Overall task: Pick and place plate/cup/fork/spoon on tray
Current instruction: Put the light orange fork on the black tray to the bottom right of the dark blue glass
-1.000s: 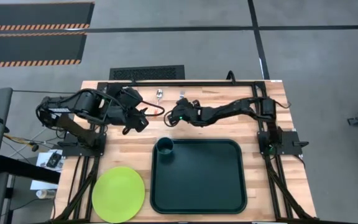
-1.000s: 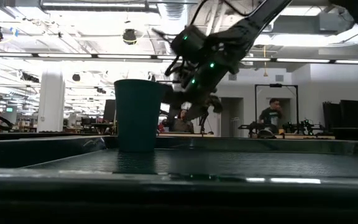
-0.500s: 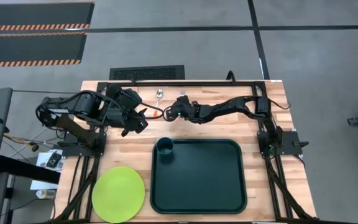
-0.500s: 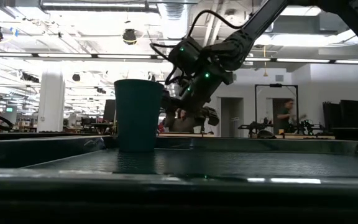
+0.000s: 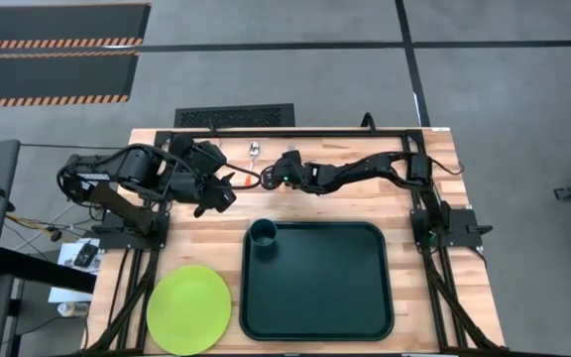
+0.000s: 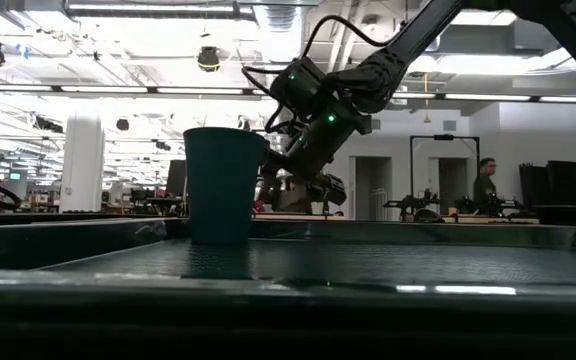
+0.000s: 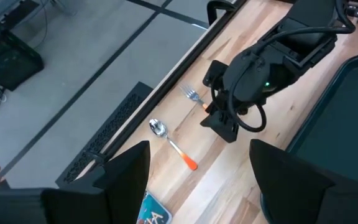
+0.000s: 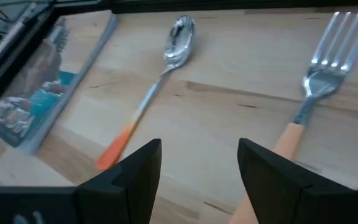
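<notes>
A wooden table (image 5: 216,253) holds one of each item: one plate, one tray, one cup, one spoon, one fork, worked by two dark arms.

At the near left corner lies the round flat lime-green plate (image 5: 188,308), its left side overhanging the table's left rail. Far left, the left gripper (image 5: 228,188) hangs above bare wood, fingers (image 7: 127,169) spread wide apart, grasping nothing.

At the far edge lies the small spoon with silver oval bowl and orange-red handle (image 7: 172,144), bowl pointing toward the far rail. Just right of it lies the small fork with silver tines and orange handle (image 8: 311,97), roughly parallel and apart from the spoon. From above, only its tines and a bit of its handle peek out from under the right arm.

The right gripper (image 8: 199,163) sits low over the fork's handle end, fingers parted; the handle runs close beside one finger, and contact cannot be made out.

The large dark green rectangular tray with raised rim (image 5: 384,297) fills the near centre. The small round dark teal-green cup (image 5: 262,234) stands upright in its far left corner; the rest of its floor is open. Bare wood lies between tray and cutlery.

In the room beyond, a person (image 6: 484,184) stands, small.
</notes>
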Available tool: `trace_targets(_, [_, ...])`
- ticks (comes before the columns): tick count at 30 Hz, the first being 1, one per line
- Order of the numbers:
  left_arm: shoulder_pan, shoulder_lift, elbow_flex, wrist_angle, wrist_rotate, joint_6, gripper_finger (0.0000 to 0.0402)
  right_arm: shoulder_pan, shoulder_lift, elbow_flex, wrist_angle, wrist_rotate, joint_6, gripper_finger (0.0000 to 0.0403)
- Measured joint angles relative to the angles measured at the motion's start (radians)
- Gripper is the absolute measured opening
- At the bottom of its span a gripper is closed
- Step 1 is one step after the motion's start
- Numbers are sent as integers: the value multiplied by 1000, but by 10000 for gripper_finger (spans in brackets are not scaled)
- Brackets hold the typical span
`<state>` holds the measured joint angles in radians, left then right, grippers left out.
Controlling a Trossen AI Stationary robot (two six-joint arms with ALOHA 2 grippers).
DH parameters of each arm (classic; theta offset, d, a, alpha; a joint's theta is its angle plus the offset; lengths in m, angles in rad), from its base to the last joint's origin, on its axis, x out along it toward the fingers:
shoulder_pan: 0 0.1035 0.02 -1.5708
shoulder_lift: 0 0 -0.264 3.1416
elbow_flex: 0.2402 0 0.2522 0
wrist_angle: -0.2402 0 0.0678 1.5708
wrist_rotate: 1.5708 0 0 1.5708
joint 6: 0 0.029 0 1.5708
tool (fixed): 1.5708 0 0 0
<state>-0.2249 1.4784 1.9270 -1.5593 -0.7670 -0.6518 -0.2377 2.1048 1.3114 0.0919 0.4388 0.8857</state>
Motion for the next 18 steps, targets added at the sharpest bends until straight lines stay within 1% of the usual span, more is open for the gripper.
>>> trace_targets(3, [0,0,0,-2,0,0,263,0,1,4,-50,38,-8,239])
trace_targets(7, [0,0,0,-5,0,1,263,2,2,4,-53,82,-26,239])
trace_targets(10, [0,0,0,-6,0,1,263,1,4,4,-60,82,-25,239])
trace_targets(14, [0,0,0,-6,0,2,263,0,38,3,-74,83,-13,239])
trace_targets(18, [0,0,0,-6,-4,3,263,1,60,5,-71,79,23,239])
